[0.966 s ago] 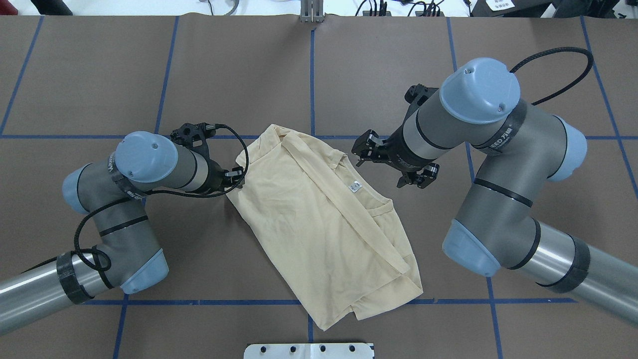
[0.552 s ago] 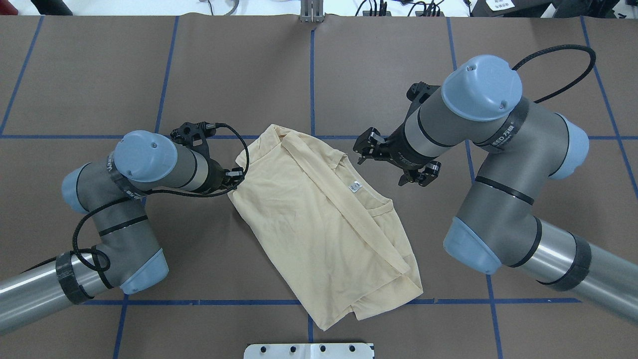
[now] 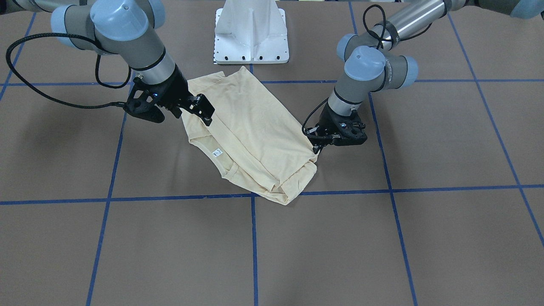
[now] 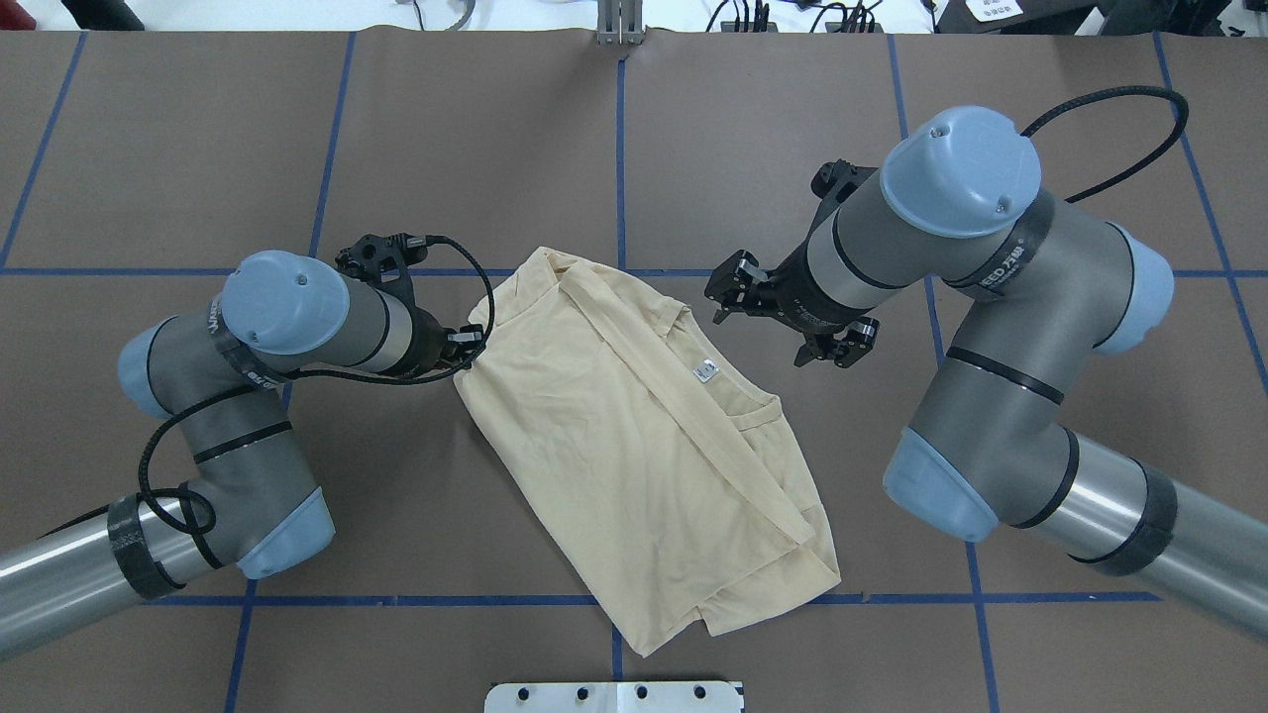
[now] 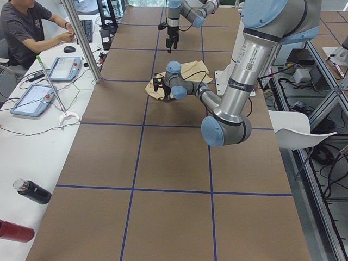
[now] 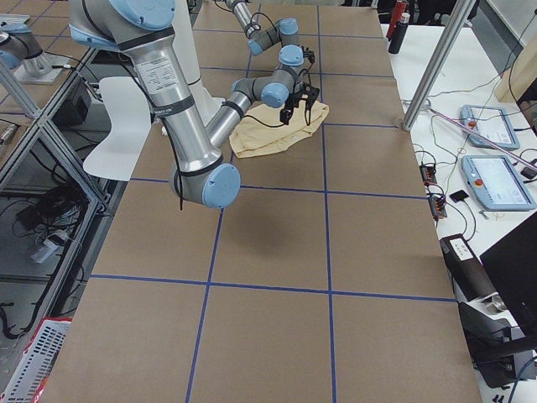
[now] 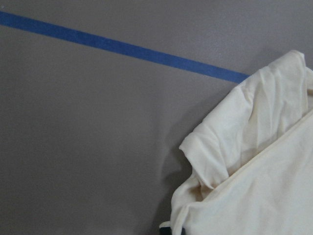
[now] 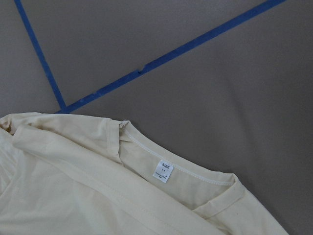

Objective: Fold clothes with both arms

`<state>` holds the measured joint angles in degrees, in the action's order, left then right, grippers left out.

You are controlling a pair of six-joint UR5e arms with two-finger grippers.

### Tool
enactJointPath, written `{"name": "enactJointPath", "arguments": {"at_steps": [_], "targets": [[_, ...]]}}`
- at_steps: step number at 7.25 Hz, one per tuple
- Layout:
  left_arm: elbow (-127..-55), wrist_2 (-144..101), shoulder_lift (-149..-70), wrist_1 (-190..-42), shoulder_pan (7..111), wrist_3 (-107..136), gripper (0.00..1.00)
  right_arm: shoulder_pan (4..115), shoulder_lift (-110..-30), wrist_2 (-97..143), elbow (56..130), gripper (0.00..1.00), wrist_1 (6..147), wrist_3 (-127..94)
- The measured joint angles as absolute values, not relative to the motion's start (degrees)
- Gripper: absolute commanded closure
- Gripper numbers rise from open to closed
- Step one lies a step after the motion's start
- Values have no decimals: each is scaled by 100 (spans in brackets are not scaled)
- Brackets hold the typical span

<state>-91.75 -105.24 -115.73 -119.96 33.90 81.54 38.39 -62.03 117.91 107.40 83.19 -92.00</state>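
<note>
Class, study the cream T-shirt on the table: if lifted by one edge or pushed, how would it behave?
Probably floppy: the T-shirt lies in soft folds and wrinkles, so a lifted edge would likely drape and unfold. It looks thin and light. Pushed, it would probably bunch rather than slide whole over the matte table.

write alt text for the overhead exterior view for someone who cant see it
A pale cream-yellow T-shirt, partly folded, lies diagonally on a brown table marked with blue tape lines. The left gripper meets the shirt's left edge, and the right gripper is open just right of the collar, near the white neck label.
</note>
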Motion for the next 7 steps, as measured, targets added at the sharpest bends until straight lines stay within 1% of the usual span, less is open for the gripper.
{"name": "enactJointPath", "arguments": {"at_steps": [2,7], "targets": [[-8916,-10521,-11780,-11990,3537,8155,100,3870,-6261,11794,10743,0,8299,-9095],[-7644,-10504,-12895,-12071,4040,8070,100,3882,-6360,11775,10728,0,8272,-8999]]}}
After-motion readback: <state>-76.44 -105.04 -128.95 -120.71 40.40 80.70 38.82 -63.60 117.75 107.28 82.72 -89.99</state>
